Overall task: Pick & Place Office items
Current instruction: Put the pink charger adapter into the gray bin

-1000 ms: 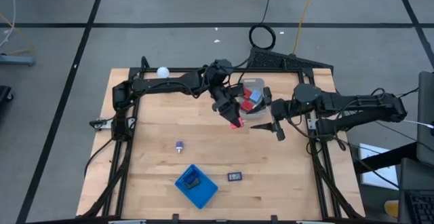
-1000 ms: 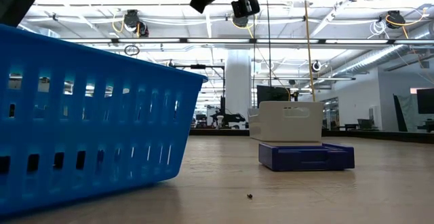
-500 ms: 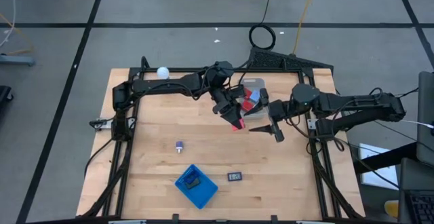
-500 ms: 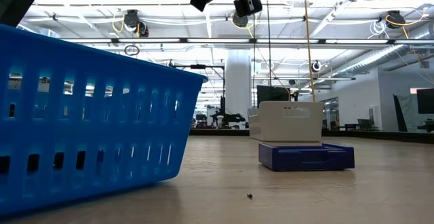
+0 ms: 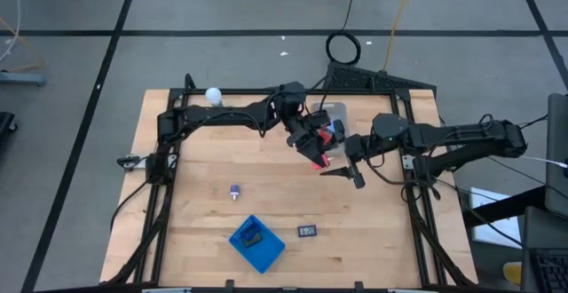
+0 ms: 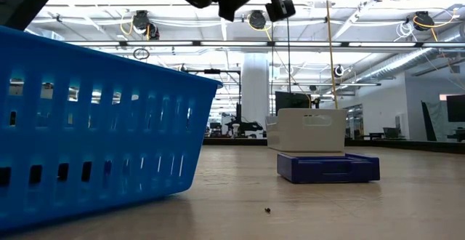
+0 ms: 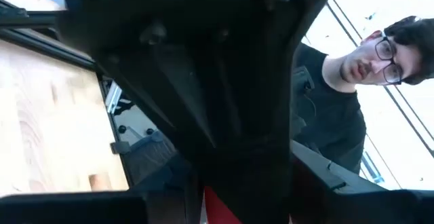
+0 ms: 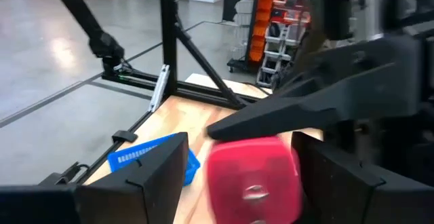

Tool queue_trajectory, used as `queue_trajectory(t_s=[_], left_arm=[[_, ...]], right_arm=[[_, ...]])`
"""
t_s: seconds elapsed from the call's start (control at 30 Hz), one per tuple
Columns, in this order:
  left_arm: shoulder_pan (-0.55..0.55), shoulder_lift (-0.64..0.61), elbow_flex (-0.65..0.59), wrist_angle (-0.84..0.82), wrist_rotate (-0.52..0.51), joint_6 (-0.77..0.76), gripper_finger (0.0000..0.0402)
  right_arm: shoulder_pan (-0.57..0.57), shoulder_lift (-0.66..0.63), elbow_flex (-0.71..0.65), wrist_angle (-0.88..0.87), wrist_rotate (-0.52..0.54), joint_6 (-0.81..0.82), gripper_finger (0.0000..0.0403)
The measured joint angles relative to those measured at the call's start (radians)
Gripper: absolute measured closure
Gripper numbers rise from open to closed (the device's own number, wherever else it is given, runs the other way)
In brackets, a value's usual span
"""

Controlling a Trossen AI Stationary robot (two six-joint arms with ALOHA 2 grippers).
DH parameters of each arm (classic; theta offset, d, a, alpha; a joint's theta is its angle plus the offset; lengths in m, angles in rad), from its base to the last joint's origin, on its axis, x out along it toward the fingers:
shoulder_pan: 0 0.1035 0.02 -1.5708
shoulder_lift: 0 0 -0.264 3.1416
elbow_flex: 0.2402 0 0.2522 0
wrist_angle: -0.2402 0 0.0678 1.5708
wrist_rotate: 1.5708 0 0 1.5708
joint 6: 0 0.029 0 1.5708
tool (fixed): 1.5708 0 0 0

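Above the far right part of the tabletop, the left gripper is clamped on a red block, holding it in the air just beside the clear plastic bin that stands near the far edge and holds more red and blue pieces. The right gripper faces it from the right, its fingers parted, with the tips just beside the red block; the right wrist view shows that block between the two dark fingers, but whether they touch it cannot be told. Elsewhere on the tabletop, a small pale blue tube stands left of the middle, a flat black rectangle lies toward the near edge, and just beside it the blue tray holds a dark piece. A white ball sits at the far edge, toward the left corner. In the left wrist view a person in a dark shirt stands beyond the table.
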Motion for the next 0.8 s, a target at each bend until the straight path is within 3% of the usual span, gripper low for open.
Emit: queue_trajectory(t_s=[0.5,0.8], left_arm=[[-0.003,0.000,0.000,0.008,0.005,-0.008,0.0253],[-0.003,0.000,0.000,0.009,0.003,0.001,0.0253]], right_arm=[[0.026,0.012,0.000,-0.004,0.027,-0.025,0.0164],[0.026,0.012,0.000,-0.002,0.033,-0.030,0.0252]])
